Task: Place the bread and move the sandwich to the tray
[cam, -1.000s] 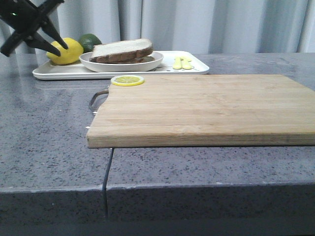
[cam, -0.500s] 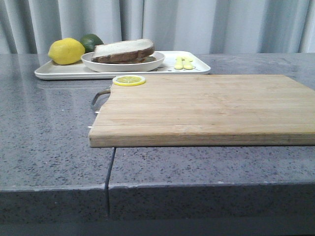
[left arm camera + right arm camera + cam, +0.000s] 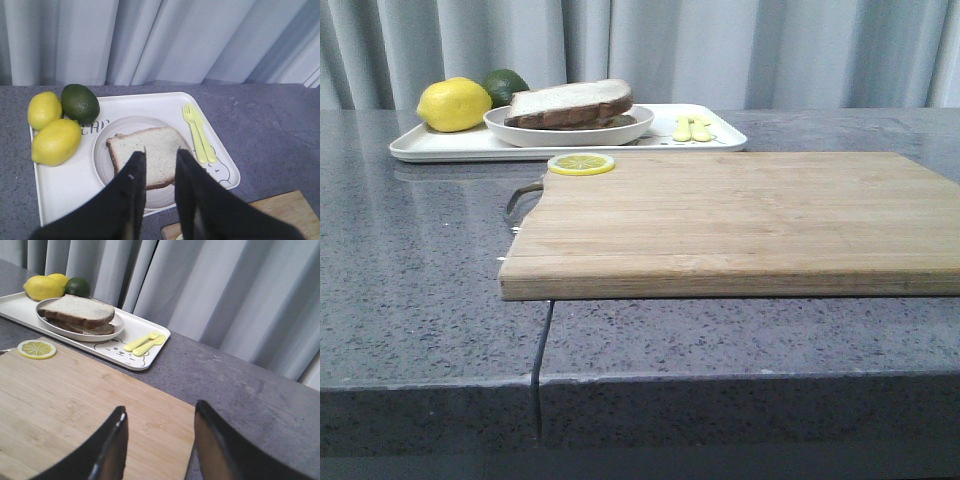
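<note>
The sandwich [image 3: 570, 103] lies on a round white plate [image 3: 520, 132] on the white tray [image 3: 430, 148] at the back left. Its top is a pale bread slice with brown crust [image 3: 125, 147]; no egg shows. A separate single slice of bread is not in view. In the left wrist view my left gripper [image 3: 161, 151] is open and empty, above the sandwich on the plate [image 3: 100, 165] and tray [image 3: 65, 185]. My right gripper [image 3: 160, 406] is open and empty over the wooden board's [image 3: 65, 390] right edge, far from the sandwich [image 3: 75, 315]. No gripper shows in the front view.
The wooden cutting board [image 3: 740, 215] fills the middle of the table, with a lemon slice [image 3: 581, 163] at its back left corner. On the tray are two lemons [image 3: 55, 141], a lime [image 3: 80, 102] and yellow plastic cutlery [image 3: 199, 132]. A curtain hangs behind.
Earlier my left gripper showed at the front view's top left, near the lemon; it has since moved out of that view. The sandwich and tray have not moved.
</note>
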{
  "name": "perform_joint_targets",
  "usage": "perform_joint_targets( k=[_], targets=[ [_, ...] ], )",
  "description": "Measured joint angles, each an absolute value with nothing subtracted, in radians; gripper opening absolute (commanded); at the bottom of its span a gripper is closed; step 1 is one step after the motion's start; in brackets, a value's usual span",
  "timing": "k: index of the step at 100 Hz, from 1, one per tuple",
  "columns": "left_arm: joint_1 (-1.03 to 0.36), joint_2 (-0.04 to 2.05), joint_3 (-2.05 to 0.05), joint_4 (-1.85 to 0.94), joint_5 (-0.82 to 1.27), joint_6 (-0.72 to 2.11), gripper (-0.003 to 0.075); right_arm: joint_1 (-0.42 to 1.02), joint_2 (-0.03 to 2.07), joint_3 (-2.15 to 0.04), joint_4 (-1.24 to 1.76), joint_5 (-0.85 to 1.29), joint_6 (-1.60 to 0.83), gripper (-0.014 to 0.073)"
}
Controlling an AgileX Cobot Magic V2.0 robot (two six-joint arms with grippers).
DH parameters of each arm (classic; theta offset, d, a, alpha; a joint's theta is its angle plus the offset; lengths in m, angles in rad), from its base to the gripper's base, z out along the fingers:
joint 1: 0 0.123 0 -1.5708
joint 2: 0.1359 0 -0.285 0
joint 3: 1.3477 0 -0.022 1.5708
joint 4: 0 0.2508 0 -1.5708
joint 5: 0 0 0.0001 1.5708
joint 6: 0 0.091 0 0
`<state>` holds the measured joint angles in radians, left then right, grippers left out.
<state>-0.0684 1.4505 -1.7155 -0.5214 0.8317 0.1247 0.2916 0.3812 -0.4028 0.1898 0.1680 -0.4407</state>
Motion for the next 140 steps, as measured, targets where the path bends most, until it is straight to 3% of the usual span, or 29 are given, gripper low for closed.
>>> perform_joint_targets(
  k=[54,75,94,106,125,135,140],
  targets=[
    [-0.198,0.692,-0.711,-0.512,0.236,0.211,0.0126,0.292,0.381,-0.403,0.19,0.166,-0.441,0.0335],
    [-0.204,0.468,-0.492,-0.514,0.18,0.272,0.0126,0.292,0.381,-0.403,0.204,0.143,-0.441,0.0335],
    [-0.204,0.4,-0.419,-0.514,0.179,0.276,0.0126,0.292,0.381,-0.403,0.298,0.13,-0.441,0.0328],
    [-0.204,0.4,-0.411,-0.514,0.179,0.277,0.0126,0.292,0.381,-0.403,0.318,0.13,-0.441,0.0232],
    [-0.204,0.4,-0.411,-0.514,0.179,0.278,0.0113,0.292,0.381,-0.403,0.324,0.13,-0.441,-0.0017],
    [-0.204,0.4,-0.411,-0.514,0.176,0.278,0.0017,0.292,0.381,-0.403,0.325,0.13,-0.441,-0.0117],
    [-0.204,0.4,-0.411,-0.514,0.176,0.278,-0.0018,0.292,0.381,-0.403,0.325,0.13,-0.441,-0.0114]
  ],
)
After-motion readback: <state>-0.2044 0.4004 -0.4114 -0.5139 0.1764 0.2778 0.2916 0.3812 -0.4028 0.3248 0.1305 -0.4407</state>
